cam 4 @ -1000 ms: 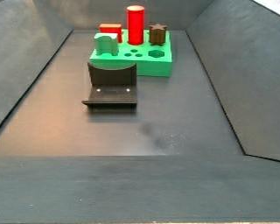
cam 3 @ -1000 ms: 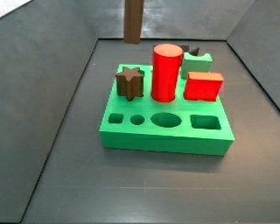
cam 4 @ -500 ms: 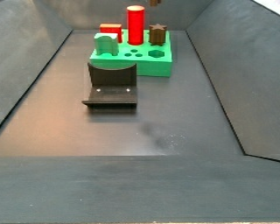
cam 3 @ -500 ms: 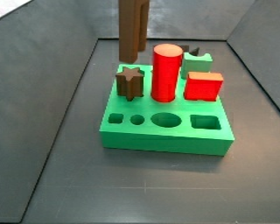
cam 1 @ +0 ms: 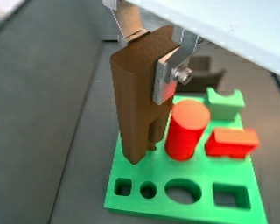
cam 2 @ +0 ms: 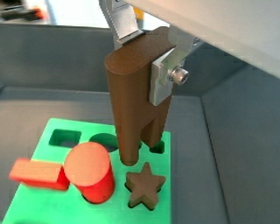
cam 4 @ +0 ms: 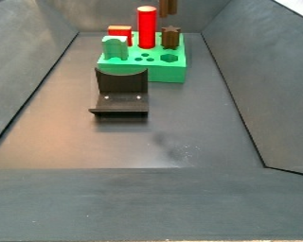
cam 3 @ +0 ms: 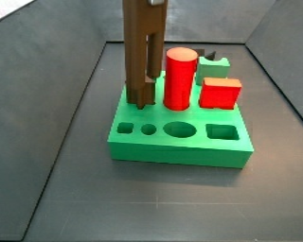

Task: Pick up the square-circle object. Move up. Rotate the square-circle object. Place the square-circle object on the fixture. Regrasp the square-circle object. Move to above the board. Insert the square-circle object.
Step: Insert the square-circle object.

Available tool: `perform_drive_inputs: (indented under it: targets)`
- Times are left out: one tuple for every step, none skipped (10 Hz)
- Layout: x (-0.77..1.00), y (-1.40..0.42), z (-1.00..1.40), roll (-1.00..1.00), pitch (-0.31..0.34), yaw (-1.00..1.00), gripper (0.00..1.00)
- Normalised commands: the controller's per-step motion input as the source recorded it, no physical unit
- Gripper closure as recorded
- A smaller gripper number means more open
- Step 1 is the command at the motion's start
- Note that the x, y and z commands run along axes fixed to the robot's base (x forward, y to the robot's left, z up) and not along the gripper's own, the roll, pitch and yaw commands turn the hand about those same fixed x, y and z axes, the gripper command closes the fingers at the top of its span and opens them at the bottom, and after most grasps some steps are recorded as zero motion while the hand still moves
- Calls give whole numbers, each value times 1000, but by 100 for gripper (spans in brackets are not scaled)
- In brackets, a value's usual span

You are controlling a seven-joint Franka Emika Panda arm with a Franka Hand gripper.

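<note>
Gripper (cam 1: 154, 54), above the board: two flat silver plate fingers (cam 1: 168, 72), rectangular, with bare metal pads. One plate carries a small round screw head. Pale housing above.

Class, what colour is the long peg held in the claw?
Dark brown. The square-circle object, gripped by the claw above the board, shows best in a wrist view.

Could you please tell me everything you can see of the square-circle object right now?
The square-circle object is a long, slim, dark brown bar with a matte look. It hangs upright, clamped near its top between the flat silver fingers of the gripper. Its lower end hovers above the board, close to the red cylinder and, in a wrist view, the star-shaped peg. It is not yet in any hole, and only the fingers appear to touch it.
</note>
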Motion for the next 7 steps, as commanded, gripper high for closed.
perform_drive_inputs:
  targets:
    - [0, 0, -343, -44, -100, -1000, 100]
    - [0, 0, -300, -36, -56, -1000, 100]
    - [0, 0, -283, -34, -43, -1000, 100]
    - [0, 0, -277, -34, -50, -1000, 100]
    - [0, 0, -254, -29, -47, -1000, 100]
    - [0, 0, -126, 0, -26, -1000, 100]
    - [0, 0, -123, 0, -26, -1000, 100]
